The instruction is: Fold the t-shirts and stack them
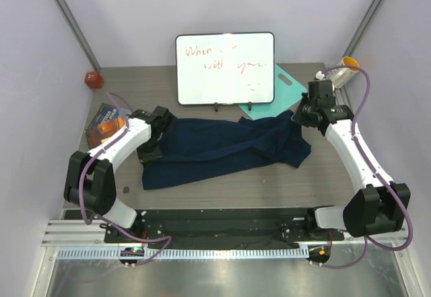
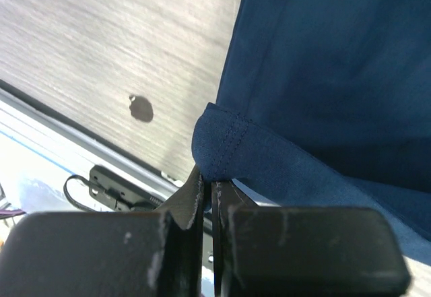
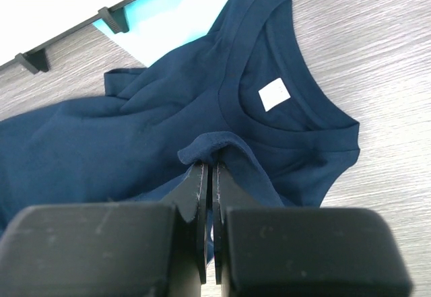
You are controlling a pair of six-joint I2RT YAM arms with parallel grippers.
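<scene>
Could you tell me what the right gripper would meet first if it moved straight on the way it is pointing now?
The right gripper, shut on a fold of the t-shirt, would press into more of that shirt, probably just below the collar with the white label; depth beyond is unclear.

T-shirt (image 1: 222, 149) plain dark navy, its neck tag (image 3: 274, 96) white; table (image 1: 316, 176) grey with fine wood-grain streaks; whiteboard (image 1: 225, 68) white, black rim, red scrawl; board (image 1: 293, 91) flat teal; small object (image 1: 92, 79) red; box (image 1: 104, 123) orange and blue; arms (image 1: 350, 142) white with black joints.
</scene>
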